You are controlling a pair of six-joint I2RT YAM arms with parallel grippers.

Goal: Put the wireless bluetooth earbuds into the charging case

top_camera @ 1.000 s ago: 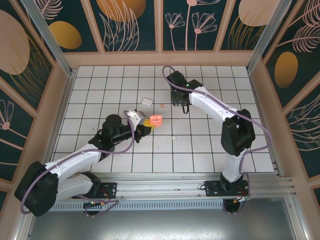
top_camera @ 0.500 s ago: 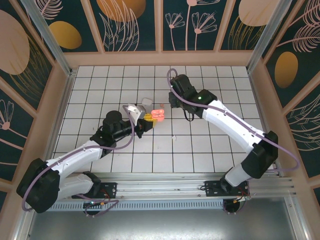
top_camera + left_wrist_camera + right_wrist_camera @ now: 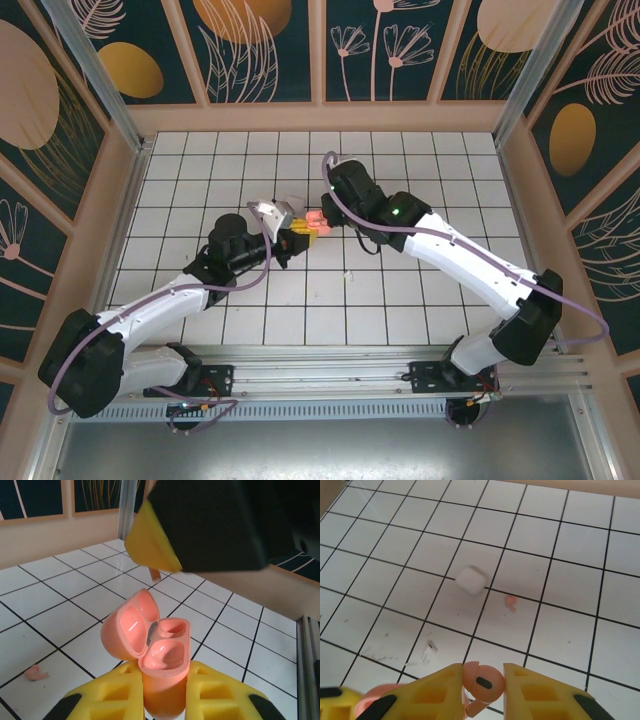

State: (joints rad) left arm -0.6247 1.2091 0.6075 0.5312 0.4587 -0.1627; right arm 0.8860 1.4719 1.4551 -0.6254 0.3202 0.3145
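The left gripper (image 3: 165, 676) pinches the pink case (image 3: 162, 660) by its lower body between its yellow fingers, holding it upright above the tabletop (image 3: 200, 160). The case is open. Its lid (image 3: 129, 626) is swung back to the left, and both wells look empty.

The right gripper (image 3: 482, 674) is pressed onto a pink earbud (image 3: 481, 681). The bud's head sits between the fingertips and its stem points down. In the left wrist view this gripper hangs just above and behind the open case, apart from it. A small pinkish sliver under its yellow finger is probably that earbud's stem. In the top view the two grippers meet near the middle of the tabletop, with the case between them.

A closed white case (image 3: 471, 580) lies on the tiles beyond the right gripper. A loose pink earbud (image 3: 510, 602) lies just to the right of the white case, near it but not touching. What looks like a white earbud (image 3: 429, 650) lies on its own on a tile nearer the camera and to the left, well apart from the white case.

At the lower left edge of the right wrist view, part of the pink case and a yellow finger of the left gripper show just beside the held earbud.
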